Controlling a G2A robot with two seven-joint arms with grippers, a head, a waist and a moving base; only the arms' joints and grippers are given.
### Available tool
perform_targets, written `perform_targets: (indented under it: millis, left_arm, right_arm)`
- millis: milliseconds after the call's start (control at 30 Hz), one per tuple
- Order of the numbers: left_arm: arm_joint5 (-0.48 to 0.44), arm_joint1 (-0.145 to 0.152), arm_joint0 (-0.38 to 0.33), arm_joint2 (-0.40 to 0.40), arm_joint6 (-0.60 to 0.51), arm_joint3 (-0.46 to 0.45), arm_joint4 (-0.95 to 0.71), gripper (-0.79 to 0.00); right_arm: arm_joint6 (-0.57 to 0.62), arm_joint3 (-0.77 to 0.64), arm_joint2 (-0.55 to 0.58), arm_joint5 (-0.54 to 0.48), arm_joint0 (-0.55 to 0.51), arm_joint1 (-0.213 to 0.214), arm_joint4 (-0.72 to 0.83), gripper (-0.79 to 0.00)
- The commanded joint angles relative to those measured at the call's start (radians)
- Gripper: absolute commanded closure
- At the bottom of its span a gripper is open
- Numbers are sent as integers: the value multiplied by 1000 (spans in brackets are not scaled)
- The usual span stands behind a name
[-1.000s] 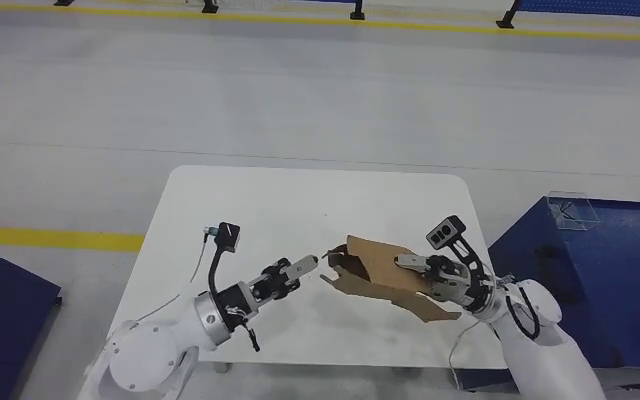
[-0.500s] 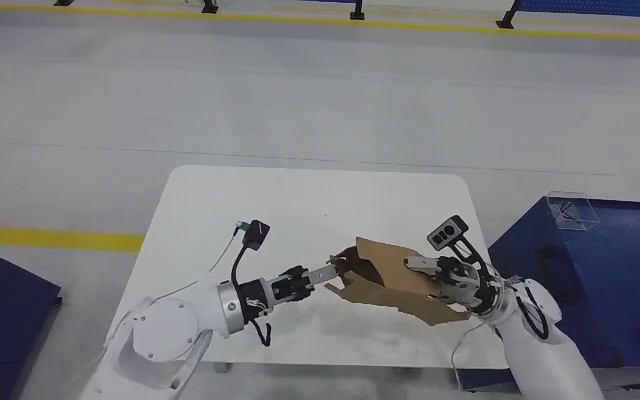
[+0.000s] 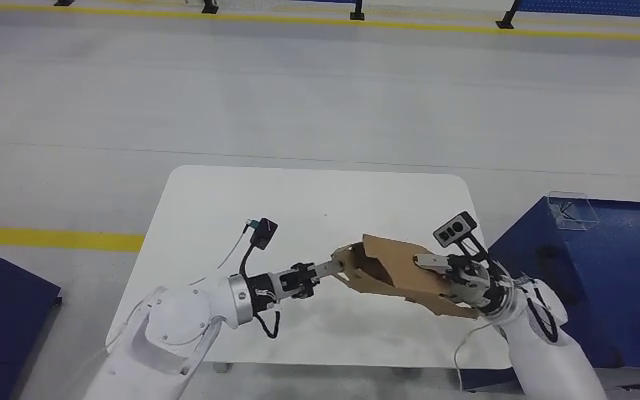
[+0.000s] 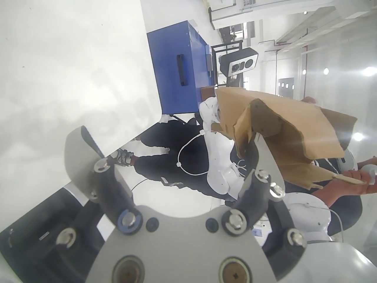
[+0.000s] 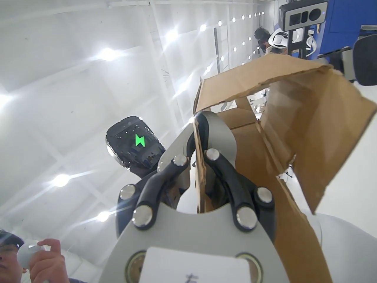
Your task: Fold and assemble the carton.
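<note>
A brown cardboard carton (image 3: 410, 275), partly opened into a tube with loose end flaps, hangs over the front right of the white table (image 3: 260, 200). My right gripper (image 3: 440, 264) is shut on one carton wall; in the right wrist view the wall's edge runs between its fingertips (image 5: 195, 131), and the carton (image 5: 309, 110) spreads beyond them. My left gripper (image 3: 336, 268) is at the carton's open end nearest the table's middle. It is open wide (image 4: 172, 145), and one of its fingers (image 4: 263, 154) lies against a flap of the carton (image 4: 282, 131).
A blue cabinet (image 3: 575, 255) stands just off the table's right edge, with a small clear box (image 3: 573, 210) on top. The table's front edge lies close under both arms. The back and left of the tabletop are bare.
My left arm has stretched right until its finger met the carton's flap. My right gripper has carried the carton slightly to the right and raised it a little.
</note>
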Motion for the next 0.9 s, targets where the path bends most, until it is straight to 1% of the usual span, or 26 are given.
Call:
perform_targets:
  millis: [0,100,200,267,367,467,500,600,633,767,867]
  left_arm:
    - [9,-1,-6,6,0,9,-5,-785]
    - [1,-2,-7,3,24,6,-17,-785]
    - [-10,1,21,-21,63,-18,-31,-785]
    - [-26,2,53,-44,97,-41,-50,-785]
    - [-62,5,103,-81,136,-78,-79,-785]
    - [-90,9,147,-98,159,-118,-60,-785]
    - [-80,11,157,-97,164,-127,-41,-785]
    - [-32,16,140,-56,96,-160,41,-785]
    - [-21,17,131,-43,89,-166,66,-785]
    - [23,15,109,6,86,-178,117,-785]
    - [46,12,92,26,94,-170,119,-785]
  right_arm:
    - [-3,-2,7,-3,-3,0,1,0]
    - [-21,-7,18,-23,-8,-1,-17,0]
    - [-57,-19,29,-56,-17,-1,-65,0]
    - [-101,-32,43,-102,-24,1,-146,0]
    - [-160,-57,62,-159,-41,1,-221,0]
    - [-185,-81,75,-179,-61,1,-252,0]
    - [-192,-87,80,-184,-65,1,-262,0]
    - [-199,-107,85,-188,-77,1,-282,0]
    - [-204,-113,83,-190,-81,1,-290,0]
    - [-202,-131,68,-190,-94,0,-310,0]
    - [-195,-137,60,-194,-102,-1,-318,0]
